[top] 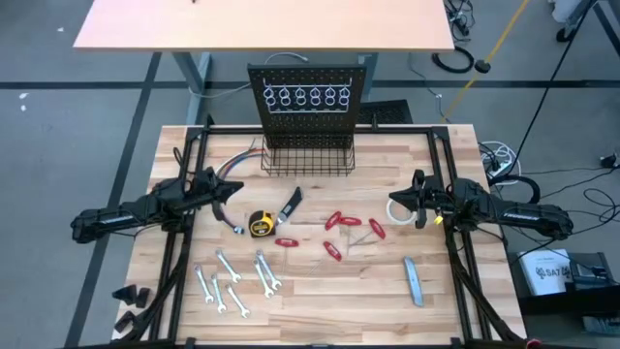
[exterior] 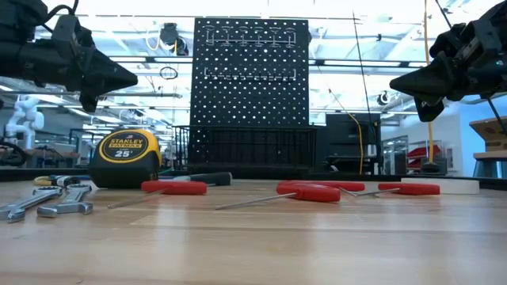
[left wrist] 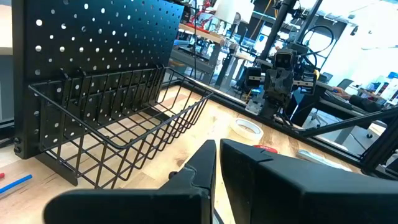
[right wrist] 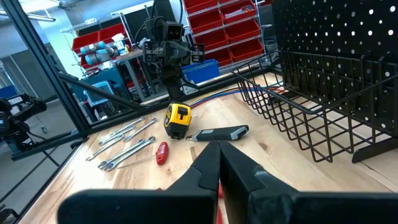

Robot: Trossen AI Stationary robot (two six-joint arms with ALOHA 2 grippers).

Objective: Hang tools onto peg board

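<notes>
Both pairs of jaws are closed with nothing between them: the left gripper hangs above the table near its left edge, pointing inward, and the right gripper hangs near the right edge, facing it, fingers pressed together in each wrist view.

Just beside the left gripper lies the yellow tape measure, with the black-handled knife touching or almost touching it on the side toward the table's middle. The white tape roll lies flat under the right gripper's tip. Between the two grippers the red-handled tools are scattered over the middle of the table. Toward the front left corner the silver wrenches lie in a loose group, and the grey bar lies toward the front right corner. A bundle of coloured wires sits near the left gripper, toward the back edge.

The peg board stands upright at the middle of the back edge, its ring holders in a row and its wire basket at its base.
</notes>
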